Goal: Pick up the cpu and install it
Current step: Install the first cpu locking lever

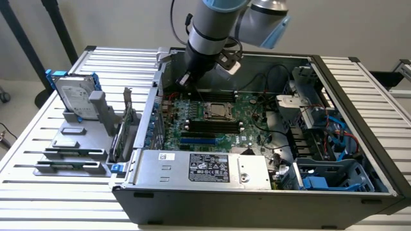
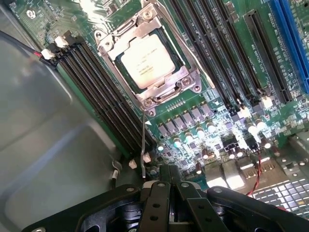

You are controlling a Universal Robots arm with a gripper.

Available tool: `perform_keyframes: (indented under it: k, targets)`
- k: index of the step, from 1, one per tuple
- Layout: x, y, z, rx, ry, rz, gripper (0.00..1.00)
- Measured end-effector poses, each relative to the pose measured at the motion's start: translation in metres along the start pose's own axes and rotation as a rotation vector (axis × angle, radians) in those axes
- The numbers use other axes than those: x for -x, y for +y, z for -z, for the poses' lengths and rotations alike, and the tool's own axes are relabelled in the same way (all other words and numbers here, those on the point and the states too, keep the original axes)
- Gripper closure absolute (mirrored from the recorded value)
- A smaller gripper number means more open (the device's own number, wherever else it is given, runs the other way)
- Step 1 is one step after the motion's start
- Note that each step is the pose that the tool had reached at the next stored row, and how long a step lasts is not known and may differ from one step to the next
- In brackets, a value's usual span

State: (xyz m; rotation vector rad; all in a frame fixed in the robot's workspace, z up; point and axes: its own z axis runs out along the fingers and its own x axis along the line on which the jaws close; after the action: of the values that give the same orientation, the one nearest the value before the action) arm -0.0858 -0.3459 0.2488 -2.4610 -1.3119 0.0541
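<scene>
- Gripper (image 2: 169, 170) is hanging with jaws pressed together, pinching nothing, over the board's (image 2: 289, 113) edge beside the case wall (image 2: 43, 145).
- Cpu (image 2: 145, 60) is sitting in its socket frame (image 2: 186, 82) mid-board, apart from the gripper.
- Cpu is looking light, stiff, slick-topped and fragile underneath; its side edges are offering the safest hold.

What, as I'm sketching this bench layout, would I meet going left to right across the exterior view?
hard drive with blue rails → upright circuit boards → cpu → blue plastic bracket
</scene>
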Motion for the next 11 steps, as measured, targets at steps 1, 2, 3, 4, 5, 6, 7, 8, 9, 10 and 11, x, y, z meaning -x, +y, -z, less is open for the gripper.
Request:
perform_keyframes:
  k: [1,2,3,4,5,6,7,8,9,10,11]
  targets:
    - [0.0007,-0.0012,-0.0012,0.0006,0.0012,-0.004,0.89]
    - [0.0014,-0.0025,-0.0026,0.0013,0.0027,-0.008,0.89]
    - [0.002,-0.0035,-0.0038,0.0018,0.004,-0.012,0.89]
    - [0.0025,-0.0043,-0.0048,0.0023,0.0056,-0.016,0.89]
    - [0.0029,-0.0048,-0.0057,0.0027,0.0081,-0.022,0.89]
    - [0.0032,-0.0049,-0.0063,0.0016,0.0135,-0.028,0.89]
    - [0.0033,-0.0047,-0.0068,0.0006,0.0205,-0.035,0.89]
    - [0.0033,-0.0046,-0.0072,-0.0007,0.0288,-0.042,0.89]
    - [0.0034,-0.0046,-0.0074,-0.0023,0.0373,-0.047,0.89]
    - [0.0034,-0.0045,-0.0076,-0.0042,0.0465,-0.051,0.89]
    - [0.0034,-0.0045,-0.0077,-0.0062,0.0573,-0.054,0.89]
